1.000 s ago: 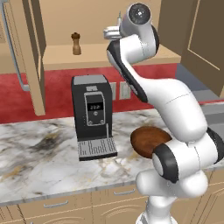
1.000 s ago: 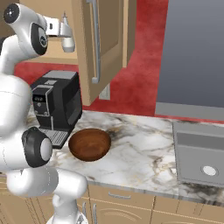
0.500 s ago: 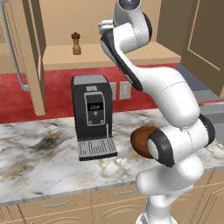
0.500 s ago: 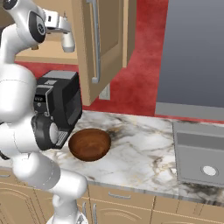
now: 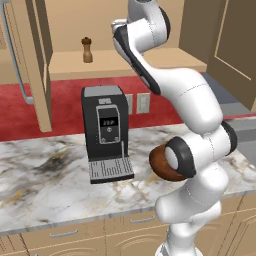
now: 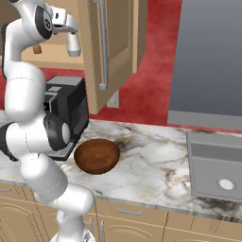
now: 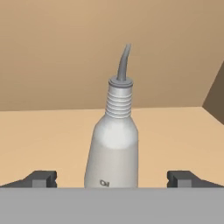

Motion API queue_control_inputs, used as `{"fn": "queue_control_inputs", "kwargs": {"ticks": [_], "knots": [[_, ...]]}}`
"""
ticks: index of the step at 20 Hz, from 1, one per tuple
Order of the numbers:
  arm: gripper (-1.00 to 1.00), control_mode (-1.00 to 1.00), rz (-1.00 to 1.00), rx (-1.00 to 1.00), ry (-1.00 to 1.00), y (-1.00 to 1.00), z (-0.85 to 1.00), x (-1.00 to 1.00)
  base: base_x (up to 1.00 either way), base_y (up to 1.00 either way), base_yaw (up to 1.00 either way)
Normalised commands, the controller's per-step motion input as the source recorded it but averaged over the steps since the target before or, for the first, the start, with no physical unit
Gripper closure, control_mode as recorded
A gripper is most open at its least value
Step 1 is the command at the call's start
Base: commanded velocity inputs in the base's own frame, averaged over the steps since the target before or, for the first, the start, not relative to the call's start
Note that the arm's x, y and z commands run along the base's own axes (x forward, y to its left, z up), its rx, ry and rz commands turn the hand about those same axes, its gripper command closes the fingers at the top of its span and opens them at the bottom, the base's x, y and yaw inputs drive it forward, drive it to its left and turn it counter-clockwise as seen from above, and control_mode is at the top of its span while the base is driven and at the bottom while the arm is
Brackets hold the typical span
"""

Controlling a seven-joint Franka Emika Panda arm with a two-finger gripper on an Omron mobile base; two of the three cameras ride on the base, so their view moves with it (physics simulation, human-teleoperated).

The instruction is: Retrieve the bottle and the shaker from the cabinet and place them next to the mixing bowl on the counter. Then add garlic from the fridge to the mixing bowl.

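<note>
The white-grey bottle (image 7: 113,144) stands upright on the tan shelf of the cabinet (image 5: 150,64), its thin neck pointing up. My gripper (image 7: 113,179) is open, with one dark fingertip on each side of the bottle's body and apart from it. The brown shaker (image 5: 87,50) stands further left on the same shelf, away from my arm. The dark reddish-brown mixing bowl (image 6: 97,156) rests on the marble counter (image 6: 156,156) to the right of the coffee machine; in the left base view my arm partly hides the mixing bowl (image 5: 156,161).
A black coffee machine (image 5: 105,130) stands on the counter under the shelf. An open cabinet door (image 6: 111,52) with a long grey handle hangs just right of my hand. A steel sink (image 6: 217,170) is set into the counter at the right.
My arm's upper links have turned and reached up and deeper into the cabinet. The shaker and the bowl have stayed where they were.
</note>
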Motion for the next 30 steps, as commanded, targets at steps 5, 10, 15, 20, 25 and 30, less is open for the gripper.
{"fn": "queue_control_inputs", "kwargs": {"ticks": [5, 10, 15, 20, 25, 30], "knots": [[-1.00, -1.00, 0.00, 0.00, 0.03, -0.02, -0.10, 0.23, 0.00, 0.00, 0.00], [-1.00, -1.00, 0.00, 0.00, 0.01, -0.14, -0.21, 0.16, 0.00, 0.00, 0.00], [-1.00, -1.00, 0.00, 0.00, 0.00, -0.07, -0.14, 0.11, 0.00, 0.00, 0.00], [-1.00, -1.00, 0.00, 0.00, 0.01, 0.00, -0.07, 0.15, 0.00, 0.00, 0.00], [1.00, -1.00, 0.00, 0.00, 0.02, 0.00, -0.11, 0.12, 0.00, 0.00, 0.00], [1.00, -1.00, 0.00, 0.00, 0.01, 0.00, -0.04, 0.00, 0.00, 0.00, 0.00]]}}
